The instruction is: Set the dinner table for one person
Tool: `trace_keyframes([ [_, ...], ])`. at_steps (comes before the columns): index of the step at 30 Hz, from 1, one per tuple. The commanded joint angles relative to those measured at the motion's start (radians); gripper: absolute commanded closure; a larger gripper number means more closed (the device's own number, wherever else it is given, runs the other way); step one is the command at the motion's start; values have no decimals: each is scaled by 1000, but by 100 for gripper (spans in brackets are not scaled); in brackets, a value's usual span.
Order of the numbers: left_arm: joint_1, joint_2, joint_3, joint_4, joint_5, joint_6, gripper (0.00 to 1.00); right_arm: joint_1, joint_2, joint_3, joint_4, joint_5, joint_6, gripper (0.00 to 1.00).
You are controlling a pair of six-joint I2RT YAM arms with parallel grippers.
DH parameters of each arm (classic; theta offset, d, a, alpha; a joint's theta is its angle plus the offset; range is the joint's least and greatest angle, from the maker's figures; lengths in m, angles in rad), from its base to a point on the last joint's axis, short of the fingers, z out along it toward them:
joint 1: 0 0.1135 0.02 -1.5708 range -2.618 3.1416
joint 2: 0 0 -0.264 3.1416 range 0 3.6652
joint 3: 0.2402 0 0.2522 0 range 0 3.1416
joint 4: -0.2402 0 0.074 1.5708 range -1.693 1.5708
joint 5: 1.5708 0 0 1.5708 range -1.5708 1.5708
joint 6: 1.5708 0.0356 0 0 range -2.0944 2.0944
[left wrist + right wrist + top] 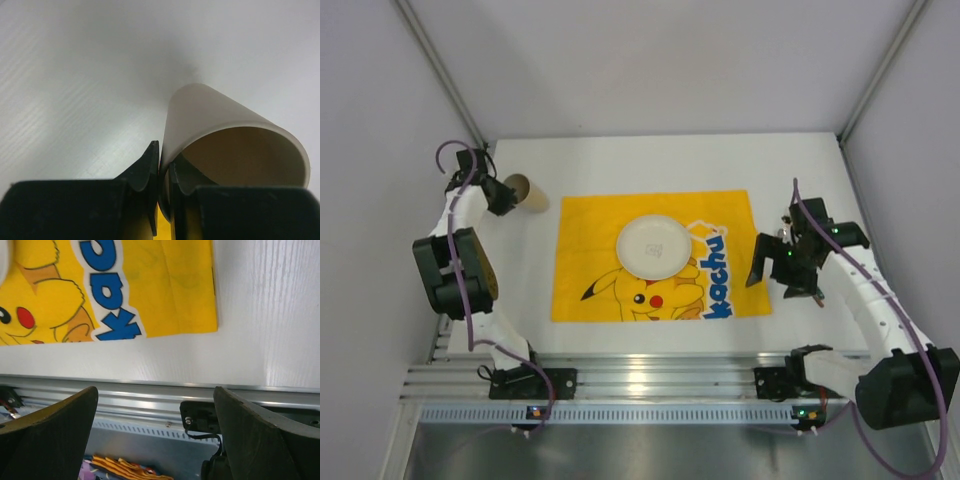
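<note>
While the paper cup stood upright on the dinner table, just off the far left corner of the yellow mat, your left gripper was clamped on its rim. One finger sat inside the mouth and the other outside, with the thin wall pinched between them. The cup's long axis ran up and down, mouth facing up and base pointing down at the table. Any lift you made would therefore have had no need to swing the base downward, as the cup was already upright. The pinch caught only the lip, so I judged it could crush or slip if you turned it fast.

The white plate sat near the mat's middle, over the printed figure. Your right gripper hung beyond the mat's right edge, its fingers spread wide with nothing between them, well apart from the cup. The left arm was plainly the nearer one, and the cup's likely place lay on the mat beside the plate, to the right of where you held it.
</note>
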Motion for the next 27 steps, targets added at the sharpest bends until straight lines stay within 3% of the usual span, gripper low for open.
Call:
trace_keyframes([
  [1,-60,-142,17,13,70,69,100,6,27,181,18,-30,4,0],
  [6,-292,-95,195,-180,150,228,100,120,183,558,28,-116,27,0],
  [7,-389,-78,230,-211,150,245,100,146,220,690,16,-124,25,0],
  [14,-748,66,454,-375,104,274,100,334,542,1146,-68,-106,8,0],
  [19,-935,132,566,-484,18,311,100,363,617,1182,-79,-60,19,3],
  [27,-991,74,521,-483,-14,274,100,371,545,995,-136,137,16,10],
])
